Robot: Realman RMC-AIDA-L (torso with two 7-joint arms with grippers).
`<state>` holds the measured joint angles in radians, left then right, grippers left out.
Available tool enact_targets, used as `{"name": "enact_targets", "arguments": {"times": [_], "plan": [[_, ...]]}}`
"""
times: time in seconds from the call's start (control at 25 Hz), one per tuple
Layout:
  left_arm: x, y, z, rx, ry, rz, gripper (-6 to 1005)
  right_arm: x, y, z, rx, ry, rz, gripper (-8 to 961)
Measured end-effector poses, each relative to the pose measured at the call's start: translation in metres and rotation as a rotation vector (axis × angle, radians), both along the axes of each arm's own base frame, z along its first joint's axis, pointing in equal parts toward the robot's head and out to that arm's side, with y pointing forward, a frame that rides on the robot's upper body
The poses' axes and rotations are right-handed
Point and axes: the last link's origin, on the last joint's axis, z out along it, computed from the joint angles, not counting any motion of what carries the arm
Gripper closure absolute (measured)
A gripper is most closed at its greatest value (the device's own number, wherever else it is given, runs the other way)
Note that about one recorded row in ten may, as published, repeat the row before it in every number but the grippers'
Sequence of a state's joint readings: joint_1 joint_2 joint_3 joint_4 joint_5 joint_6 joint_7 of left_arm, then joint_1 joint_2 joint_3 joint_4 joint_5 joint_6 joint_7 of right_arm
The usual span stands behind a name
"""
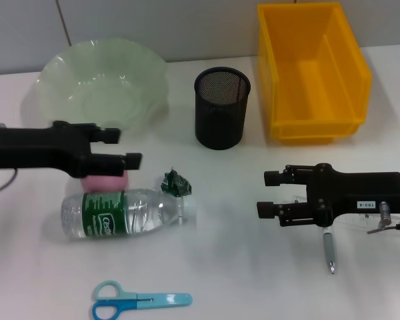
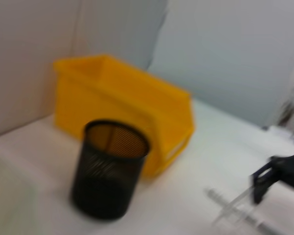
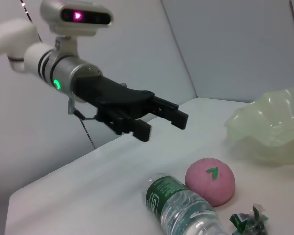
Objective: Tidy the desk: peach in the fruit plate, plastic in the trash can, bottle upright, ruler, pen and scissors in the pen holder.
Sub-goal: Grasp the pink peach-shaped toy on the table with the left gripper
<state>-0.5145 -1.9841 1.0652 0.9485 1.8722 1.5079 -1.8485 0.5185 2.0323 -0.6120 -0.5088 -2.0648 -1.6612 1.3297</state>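
Fingers (image 1: 123,147) on your left gripper (image 1: 125,147) are spread and hold nothing, hovering just above the peach (image 1: 104,181); the right gripper (image 1: 269,193) also has its fingers (image 1: 273,177) apart and empty, low over the bench (image 1: 253,267) above the pen (image 1: 329,250).

By size, you have the yellow trash can (image 1: 312,73) at the far right, standing open. The pale green fruit plate (image 1: 103,83) sits at the far left with nothing in it. The bottle (image 1: 130,213) lies on its side near the left gripper, its cap end pointing right. The black mesh pen holder (image 1: 221,108) stands upright between plate and can.

The pink peach rests against the bottle's far side, partly under your left gripper. The blue scissors (image 1: 139,301) lie closed near the front edge. A crumpled green plastic scrap (image 1: 177,182) sits just beside the bottle's neck. The ruler is only a blur near the right gripper in the left wrist view.
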Motion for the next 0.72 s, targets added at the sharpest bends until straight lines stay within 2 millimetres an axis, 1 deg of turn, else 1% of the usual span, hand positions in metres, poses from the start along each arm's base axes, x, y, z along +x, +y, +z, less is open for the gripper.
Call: {"name": "enact_targets", "arguments": {"times": [0.12, 0.16, 0.2, 0.28, 0.36, 0.4, 0.52, 0.56, 0.6, 0.72], "plan": [[0.004, 0.010, 0.009, 0.010, 0.106, 0.101, 197, 0.000, 0.001, 0.001, 0.001, -0.002, 0.002, 176], [0.008, 0.016, 0.013, 0.022, 0.173, 0.158, 197, 0.000, 0.001, 0.001, 0.002, -0.002, 0.002, 176], [0.008, 0.016, 0.013, 0.022, 0.173, 0.158, 198, 0.000, 0.001, 0.001, 0.002, -0.003, 0.003, 176], [0.010, 0.022, 0.013, 0.028, 0.229, 0.206, 199, -0.001, 0.002, 0.002, 0.003, -0.004, 0.005, 176], [0.011, 0.030, 0.008, 0.029, 0.307, 0.272, 200, -0.001, 0.002, 0.002, 0.005, -0.006, 0.009, 176], [0.011, 0.030, 0.008, 0.029, 0.307, 0.272, 201, -0.001, 0.002, 0.002, 0.005, -0.006, 0.009, 176], [0.009, 0.037, -0.002, 0.047, 0.400, 0.315, 202, -0.001, 0.003, 0.002, 0.007, -0.007, 0.013, 176], [0.009, 0.039, -0.009, 0.041, 0.433, 0.324, 203, -0.001, 0.003, 0.002, 0.008, -0.008, 0.014, 176], [0.009, 0.039, -0.009, 0.041, 0.433, 0.324, 203, -0.001, 0.003, 0.002, 0.008, -0.008, 0.014, 176], [0.011, 0.043, -0.018, 0.015, 0.435, 0.330, 205, -0.002, 0.004, 0.003, 0.009, -0.009, 0.016, 176]]}}
